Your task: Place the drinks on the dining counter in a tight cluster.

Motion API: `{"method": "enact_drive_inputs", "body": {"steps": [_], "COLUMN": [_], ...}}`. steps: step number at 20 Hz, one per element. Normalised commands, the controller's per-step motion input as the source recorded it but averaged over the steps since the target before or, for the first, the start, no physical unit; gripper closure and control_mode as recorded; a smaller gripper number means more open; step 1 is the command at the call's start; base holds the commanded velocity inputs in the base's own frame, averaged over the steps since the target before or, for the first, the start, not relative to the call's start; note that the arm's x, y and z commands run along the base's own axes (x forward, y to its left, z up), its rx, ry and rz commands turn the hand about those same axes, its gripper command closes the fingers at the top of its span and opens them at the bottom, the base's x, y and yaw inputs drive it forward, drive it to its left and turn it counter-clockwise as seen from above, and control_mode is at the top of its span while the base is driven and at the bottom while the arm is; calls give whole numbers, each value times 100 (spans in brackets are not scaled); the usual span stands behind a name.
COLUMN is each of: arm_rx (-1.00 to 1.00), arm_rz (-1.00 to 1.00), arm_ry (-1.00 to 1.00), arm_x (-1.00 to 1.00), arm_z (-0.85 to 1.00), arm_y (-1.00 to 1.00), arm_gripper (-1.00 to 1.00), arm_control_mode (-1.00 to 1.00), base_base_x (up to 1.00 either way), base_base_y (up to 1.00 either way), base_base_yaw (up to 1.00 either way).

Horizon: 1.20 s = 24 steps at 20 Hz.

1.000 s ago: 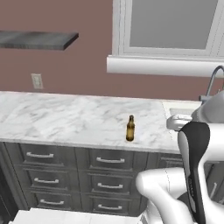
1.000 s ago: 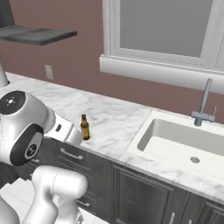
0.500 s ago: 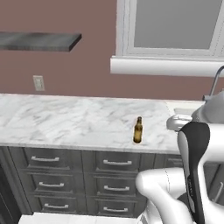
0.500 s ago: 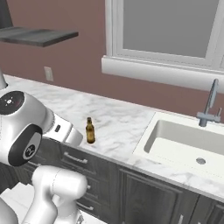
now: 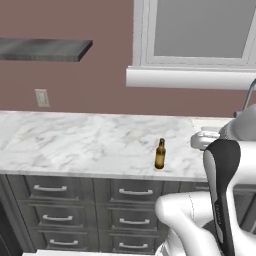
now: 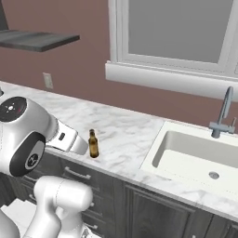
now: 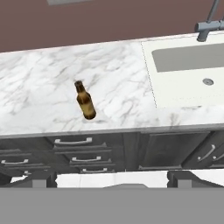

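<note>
Your gripper (image 7: pixel 112 177) is spread wide, holding nothing, well back from the wall counter (image 7: pixel 43 87). The beer bottle (image 7: pixel 85 100) stands upright near the counter's front edge, over the drawers (image 7: pixel 72 142), left of the sink (image 7: pixel 188 57). Likely why hand's aimed there w/ jaws ready: clear front approach, nothing beside it.
</note>
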Motion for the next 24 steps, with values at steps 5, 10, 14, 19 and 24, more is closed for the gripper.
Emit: {"method": "enact_drive_inputs", "body": {"steps": [5, 10, 14, 19, 24], "arm_rx": [0, 0, 0, 0, 0], "arm_rz": [0, 0, 0, 0, 0], "arm_ry": [0, 0, 0, 0, 0], "arm_x": [0, 0, 0, 0, 0], "arm_z": [0, 0, 0, 0, 0], "arm_y": [0, 0, 0, 0, 0], "arm_gripper": [-100, -100, -100, -100, -100], "arm_control_mode": [100, 100, 100, 100, 100], "base_base_x": [26, 47, 49, 19, -1], "base_base_y": [18, 22, 19, 3, 3], "base_base_yaw": [-6, -8, -5, 0, 0]}}
